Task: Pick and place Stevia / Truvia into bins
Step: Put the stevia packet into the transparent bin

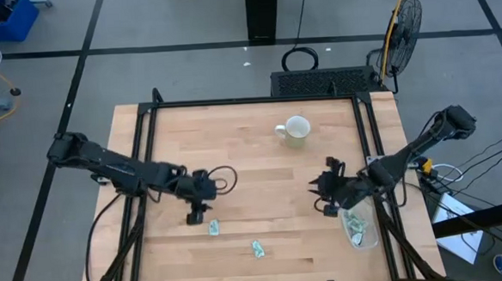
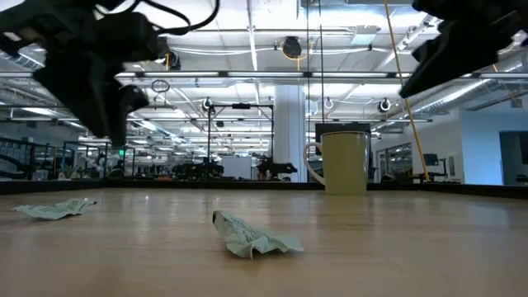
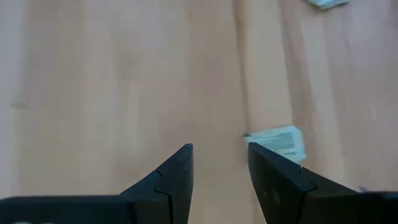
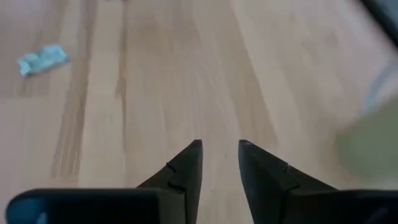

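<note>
The left gripper [image 1: 198, 217], jaws parted and empty, was poised near one sachet [image 1: 213, 228]; another [image 1: 257, 248] lay loose. Several sachets were seen in the clear tub [image 1: 359, 227] beside the empty right gripper [image 1: 320, 191].

The table [image 1: 252, 166] is pale wood planks with a smooth, faintly shiny finish and a black metal frame. The sachets [image 2: 247, 235] are crumpled matt paper. The bin [image 1: 359, 227] near the front right corner is clear plastic. The mug [image 1: 296, 131] looks glossy, ceramic-like.
</note>
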You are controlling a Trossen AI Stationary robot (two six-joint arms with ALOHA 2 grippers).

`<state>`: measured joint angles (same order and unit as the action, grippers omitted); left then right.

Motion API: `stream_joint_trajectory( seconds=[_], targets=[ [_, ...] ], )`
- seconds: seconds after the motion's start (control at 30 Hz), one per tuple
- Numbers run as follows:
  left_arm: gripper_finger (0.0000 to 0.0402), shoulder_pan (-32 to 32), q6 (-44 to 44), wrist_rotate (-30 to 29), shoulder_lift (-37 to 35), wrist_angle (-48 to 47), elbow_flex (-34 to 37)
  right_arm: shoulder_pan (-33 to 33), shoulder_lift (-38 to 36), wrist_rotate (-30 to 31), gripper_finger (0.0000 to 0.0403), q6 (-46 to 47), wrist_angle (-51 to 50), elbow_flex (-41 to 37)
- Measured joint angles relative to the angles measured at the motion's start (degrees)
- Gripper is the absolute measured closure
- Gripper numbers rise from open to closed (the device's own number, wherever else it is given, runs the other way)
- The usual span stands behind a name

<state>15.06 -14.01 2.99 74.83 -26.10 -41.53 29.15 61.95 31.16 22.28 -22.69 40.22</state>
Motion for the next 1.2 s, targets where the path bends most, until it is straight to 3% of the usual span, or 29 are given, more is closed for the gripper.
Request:
stream_joint_trajectory(
  seconds=[0.17, 0.4, 0.63, 0.97, 1.2],
  targets=[
    [0.0243, 5.1, -5.3, 0.0, 0.2, 17.7, 8.6, -3.5, 0.0, 0.0, 0.0303, -13.6, 12.7, -4.1],
    [0.0243, 8.5, -8.7, -3.2, 0.6, 36.1, 17.9, -7.2, 0.0, 0.0, 0.0303, -15.5, 20.0, -7.1],
    [0.0243, 8.7, -15.2, -4.6, 0.6, 39.9, 23.0, -8.2, 0.0, -1.4, 0.0303, -15.5, 21.2, -7.6],
    [0.0243, 8.8, -16.6, -4.6, 0.7, 43.2, 23.9, -8.2, 0.0, -1.4, 0.0303, -15.5, 21.2, -7.6],
    [0.0243, 8.9, -18.9, -4.5, 6.8, 48.8, 23.9, -8.2, 0.0, -1.4, 0.0303, -15.5, 21.2, -7.6]
  ],
)
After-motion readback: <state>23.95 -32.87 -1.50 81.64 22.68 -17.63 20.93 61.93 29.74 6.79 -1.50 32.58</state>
